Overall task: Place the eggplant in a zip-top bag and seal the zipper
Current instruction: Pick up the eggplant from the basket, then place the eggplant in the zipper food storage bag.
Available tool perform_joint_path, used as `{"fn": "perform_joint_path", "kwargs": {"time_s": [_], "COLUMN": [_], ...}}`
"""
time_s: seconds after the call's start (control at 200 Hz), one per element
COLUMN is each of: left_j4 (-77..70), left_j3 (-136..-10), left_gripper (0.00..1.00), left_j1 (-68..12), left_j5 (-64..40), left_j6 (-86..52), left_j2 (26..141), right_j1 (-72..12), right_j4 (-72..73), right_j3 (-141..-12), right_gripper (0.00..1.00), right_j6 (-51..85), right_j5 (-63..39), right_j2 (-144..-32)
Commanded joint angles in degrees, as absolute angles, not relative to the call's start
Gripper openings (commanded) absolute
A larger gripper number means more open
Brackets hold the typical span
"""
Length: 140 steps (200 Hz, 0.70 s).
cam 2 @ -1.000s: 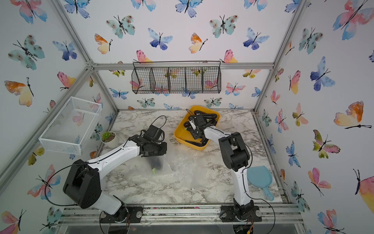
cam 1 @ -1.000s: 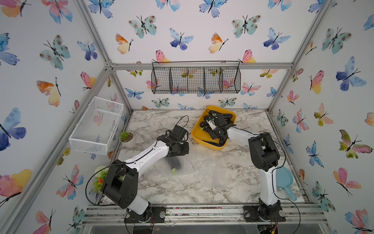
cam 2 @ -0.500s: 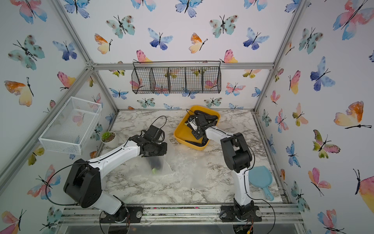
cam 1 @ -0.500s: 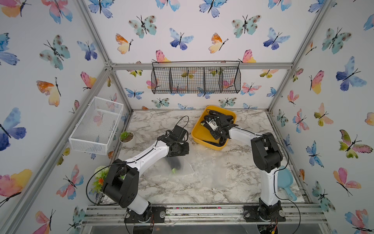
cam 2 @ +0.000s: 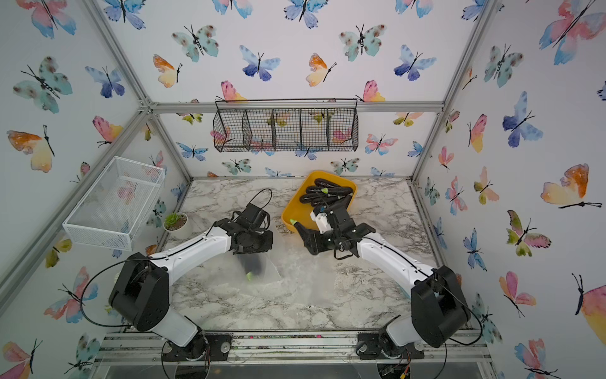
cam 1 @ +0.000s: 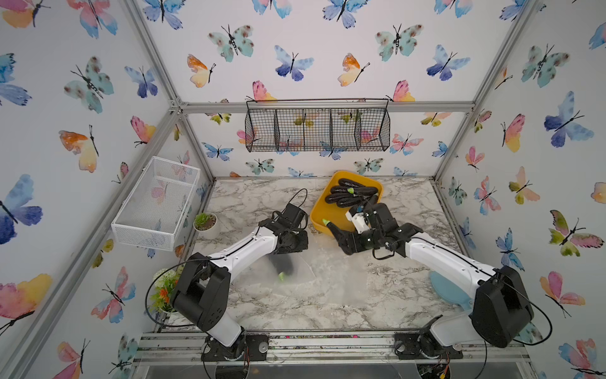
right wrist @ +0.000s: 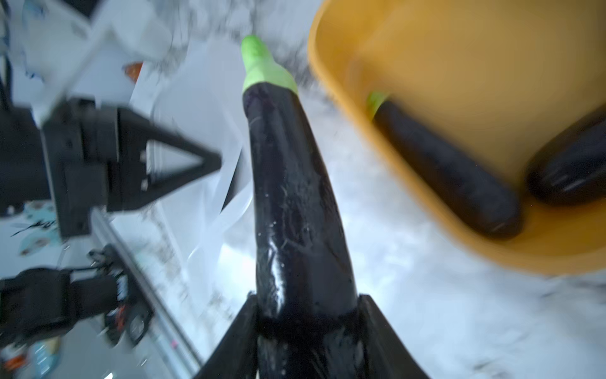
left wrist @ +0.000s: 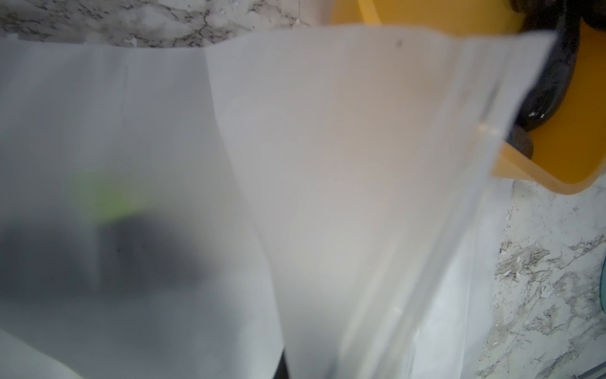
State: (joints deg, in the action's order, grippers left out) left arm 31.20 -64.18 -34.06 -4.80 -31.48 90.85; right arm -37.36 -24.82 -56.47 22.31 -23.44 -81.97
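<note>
One eggplant [right wrist: 288, 183] sits in right claw [right wrist: 308, 298]; left claw [cam 1: 289, 248] pinches bag [left wrist: 328, 164].

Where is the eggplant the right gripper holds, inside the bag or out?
Out: the right gripper grips the eggplant by the yellow tray, short of the bag.

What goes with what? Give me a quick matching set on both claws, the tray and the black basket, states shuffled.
1. right claw
2. left claw
3. tray
4. basket

a. hangs on the back wall
b. shut on the bag
c. holds spare eggplants
d. shut on an eggplant

Pairs: 1-d, 2-b, 3-c, 4-a
</note>
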Motion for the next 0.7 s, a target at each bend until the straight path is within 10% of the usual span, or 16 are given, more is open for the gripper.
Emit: {"fn": "perform_joint_path", "kwargs": {"time_s": [0.0, 0.696], "left_j4": [29.5, 29.6], "left_j3": [-64.8, -60.2], "left_gripper": [0.06, 0.02], "left_j1": [-35.9, -43.6], "left_j5": [-3.6, -5.4], "left_j6": [-33.1, -37.2], "left_j2": [92.2, 86.4], "right_j1": [-40.9, -44.4], "right_j4": [-27.7, -32.0], "right_j3": [-54.6, -72.9], "right_gripper": [0.24, 0.24], "right_j6": [32.9, 42.1], "right_j5": [-31.1, -30.2], "right_j2": [-78.3, -102.8]}}
